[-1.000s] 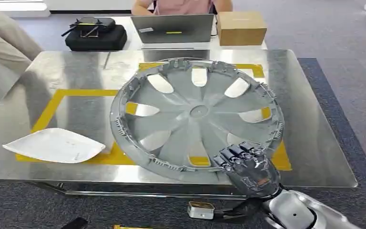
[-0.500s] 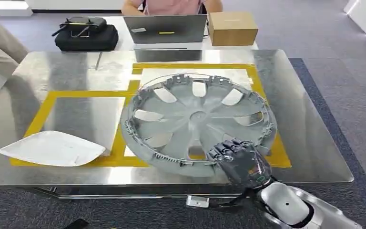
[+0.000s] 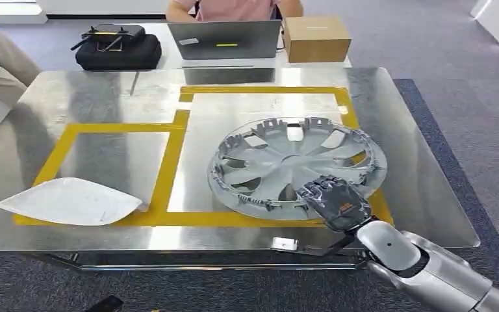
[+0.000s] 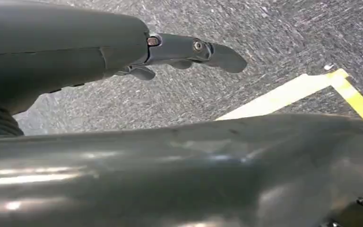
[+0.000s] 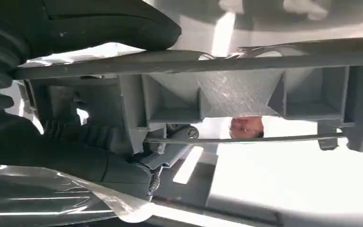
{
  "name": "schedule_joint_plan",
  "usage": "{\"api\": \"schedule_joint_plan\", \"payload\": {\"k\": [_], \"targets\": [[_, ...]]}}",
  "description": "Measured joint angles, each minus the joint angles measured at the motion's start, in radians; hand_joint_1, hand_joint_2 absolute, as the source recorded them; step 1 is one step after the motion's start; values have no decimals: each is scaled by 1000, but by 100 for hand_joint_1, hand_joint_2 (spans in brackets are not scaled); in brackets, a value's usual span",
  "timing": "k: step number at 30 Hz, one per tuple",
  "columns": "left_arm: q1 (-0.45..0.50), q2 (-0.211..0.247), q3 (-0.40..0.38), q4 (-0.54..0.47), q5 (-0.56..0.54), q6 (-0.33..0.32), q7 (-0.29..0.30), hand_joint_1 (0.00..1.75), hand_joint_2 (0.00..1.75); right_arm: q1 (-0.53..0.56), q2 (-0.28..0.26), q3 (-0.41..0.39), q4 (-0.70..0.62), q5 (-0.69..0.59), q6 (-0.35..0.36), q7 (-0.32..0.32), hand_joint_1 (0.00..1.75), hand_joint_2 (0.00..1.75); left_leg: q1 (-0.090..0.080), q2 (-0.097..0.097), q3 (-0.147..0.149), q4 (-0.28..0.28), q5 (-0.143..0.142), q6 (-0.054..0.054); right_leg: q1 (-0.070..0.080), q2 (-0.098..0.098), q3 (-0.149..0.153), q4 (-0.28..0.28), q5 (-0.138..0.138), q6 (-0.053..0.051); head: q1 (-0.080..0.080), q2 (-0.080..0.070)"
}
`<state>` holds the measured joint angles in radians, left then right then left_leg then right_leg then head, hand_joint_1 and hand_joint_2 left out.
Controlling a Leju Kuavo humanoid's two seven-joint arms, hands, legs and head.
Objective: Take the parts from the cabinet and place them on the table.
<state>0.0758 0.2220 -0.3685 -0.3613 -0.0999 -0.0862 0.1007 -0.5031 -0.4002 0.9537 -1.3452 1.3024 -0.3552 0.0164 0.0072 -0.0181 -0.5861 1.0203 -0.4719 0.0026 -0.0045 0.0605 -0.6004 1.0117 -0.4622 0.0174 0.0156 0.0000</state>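
Head view shows the steel table [image 3: 58,97], marked with yellow tape [image 3: 169,169] into two boxes, and on its right-hand box the grey wheel cover [image 3: 292,162], which lies nearly flat with its hollow, ribbed side up and its near edge over the front strip of tape. The right hand [image 3: 336,203] grips that near rim, fingers curled over it; right wrist view confirms the hold, with the thumb [image 5: 118,21] across one face of the rim and the darker fingers [image 5: 90,137] tucked under the ribs. This looks like the placing step, almost finished: the part seems set down or very close to it, though whether the near edge is fully seated on the table cannot be told. The next move would call for loosening the fingers and drawing the hand back toward the robot without dragging the rim along or catching on the clips around it. The left hand [image 4: 189,49] hangs over carpet [image 4: 264,28] with fingers straight and holding nothing. A white curved panel [image 3: 71,201] lies in the left box, well apart from the cover. Beyond the table sit a black case [image 3: 117,45], a laptop [image 3: 224,38], a cardboard box [image 3: 316,38] and a seated person [image 3: 234,8]; none blocks the withdrawal.
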Motion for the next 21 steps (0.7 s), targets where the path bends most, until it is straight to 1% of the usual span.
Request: {"api": "schedule_joint_plan", "payload": {"k": [5, 7, 8, 11, 12, 14, 15, 17, 18, 19, 20, 21], "targets": [[-4, 6, -28, -3, 5, 9, 9, 0, 0, -35, 12, -12, 74, -79, 33, -37, 175, 175, 1, 0, 0, 0, 0, 0, 1, 0, 0, 0, 0, 0, 0, 0], [-4, 8, -34, -3, 5, 15, 14, 0, 0, -42, 15, -23, 89, -99, 34, -48, 175, 175, 1, 0, 0, 0, 0, -1, 1, 0, 0, 0, 0, 0, 0, 0], [-5, 8, -36, -3, 5, 19, 16, 0, 175, -43, 17, -29, 95, -108, 34, -50, 0, 0, 1, 0, 0, 0, 0, -1, 1, 0, 0, 0, 0, 0, 0, 0], [-2, 11, -51, -16, 12, 47, 31, 0, 175, -43, 26, -50, 108, -133, 35, -64, 0, 0, 1, 0, 0, 0, 0, -1, 1, 0, 0, 0, 0, 0, 0, 0], [1, 13, -53, -25, 15, 57, 40, 0, 175, -42, 30, -59, 110, -139, 35, -69, 0, 175, 1, 0, 0, 0, 0, -1, 1, 0, 0, 0, 0, 0, 0, 0], [9, 14, -55, -48, 21, 70, 57, 0, 175, -37, 37, -76, 114, -146, 35, -76, 0, 175, 1, 0, 0, 0, 0, -1, 1, 0, 0, 0, 0, 0, 0, 0], [12, 16, -58, -57, 26, 75, 63, 0, 0, -36, 40, -81, 116, -148, 35, -78, 0, 175, 1, 0, 0, 0, 0, -1, 1, 0, 0, 0, 0, 0, 0, 0], [20, 19, -62, -80, 35, 81, 78, 0, 0, -32, 49, -89, 117, -160, 39, -78, 0, 175, 1, 0, 0, 0, 0, -1, 1, 0, 0, 0, 0, -1, 0, 0], [24, 21, -65, -90, 44, 81, 82, 0, 0, -31, 54, -95, 117, -176, 58, -77, 0, 175, 1, 0, 0, 0, 0, -1, 1, 0, 0, 0, 0, 0, 0, 0], [27, 22, -69, -102, 55, 79, 89, 0, 0, -29, 63, -102, 117, -196, 86, -74, 0, 0, 1, 0, 0, 0, 0, -1, 1, 0, 0, 0, 0, 0, -1, 0], [29, 23, -72, -111, 60, 76, 94, 0, 0, -29, 70, -108, 117, -218, 118, -71, 0, 0, 1, 0, 0, 0, 0, -1, 1, 0, 0, 0, 0, 0, 0, 0], [33, 24, -75, -121, 69, 72, 98, 0, 0, -30, 77, -112, 115, -248, 161, -68, 0, 175, 2, 0, 0, 0, 0, -1, 1, 0, 0, 0, 0, 0, 0, 0]]}}
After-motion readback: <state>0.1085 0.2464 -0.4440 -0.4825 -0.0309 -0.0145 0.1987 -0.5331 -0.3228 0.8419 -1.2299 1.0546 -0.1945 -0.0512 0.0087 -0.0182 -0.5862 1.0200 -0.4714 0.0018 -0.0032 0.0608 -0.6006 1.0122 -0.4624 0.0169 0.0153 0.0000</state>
